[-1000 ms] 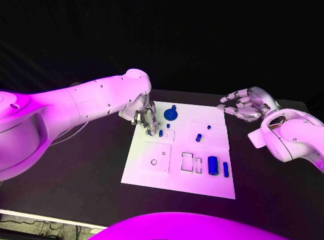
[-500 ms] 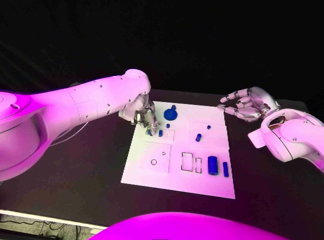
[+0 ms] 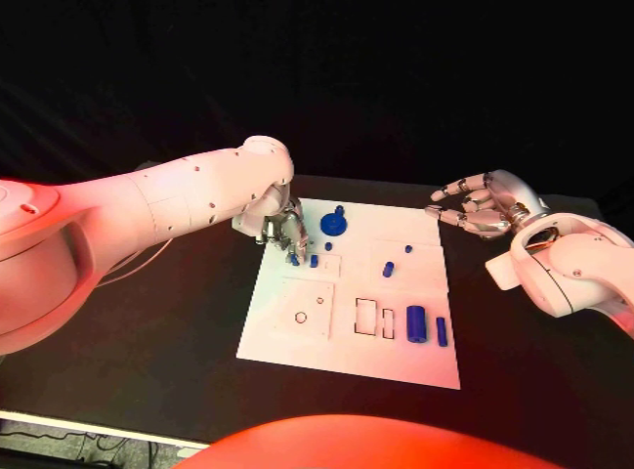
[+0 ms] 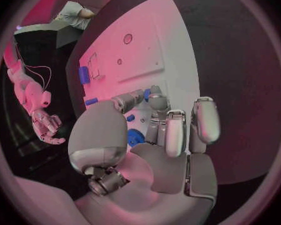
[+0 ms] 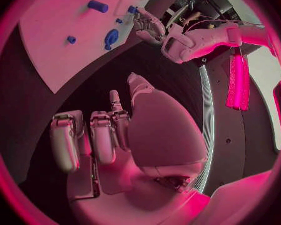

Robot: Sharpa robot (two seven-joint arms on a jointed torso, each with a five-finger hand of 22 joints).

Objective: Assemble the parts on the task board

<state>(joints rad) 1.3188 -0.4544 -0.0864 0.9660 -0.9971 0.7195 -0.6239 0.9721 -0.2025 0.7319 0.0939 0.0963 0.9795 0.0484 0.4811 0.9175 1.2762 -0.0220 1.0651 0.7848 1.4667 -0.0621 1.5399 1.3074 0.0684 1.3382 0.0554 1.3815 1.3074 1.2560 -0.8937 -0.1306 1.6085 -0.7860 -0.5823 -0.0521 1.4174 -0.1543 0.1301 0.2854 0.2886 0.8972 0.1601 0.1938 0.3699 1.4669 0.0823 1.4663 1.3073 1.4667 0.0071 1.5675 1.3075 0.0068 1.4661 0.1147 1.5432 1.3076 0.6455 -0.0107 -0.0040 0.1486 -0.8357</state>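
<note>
Task board (image 3: pixel 348 337), bare near edge

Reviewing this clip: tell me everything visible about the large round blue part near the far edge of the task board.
The round blue part is a disc with a short stem rising from it, matte like plastic. It sits on the white task board near its far edge, apart from the smaller blue pieces nearer the middle. The left hand hangs just beside it, fingers pointing down toward the board; whether they touch it I cannot tell. The right wrist view shows it close to the board's edge.
</note>
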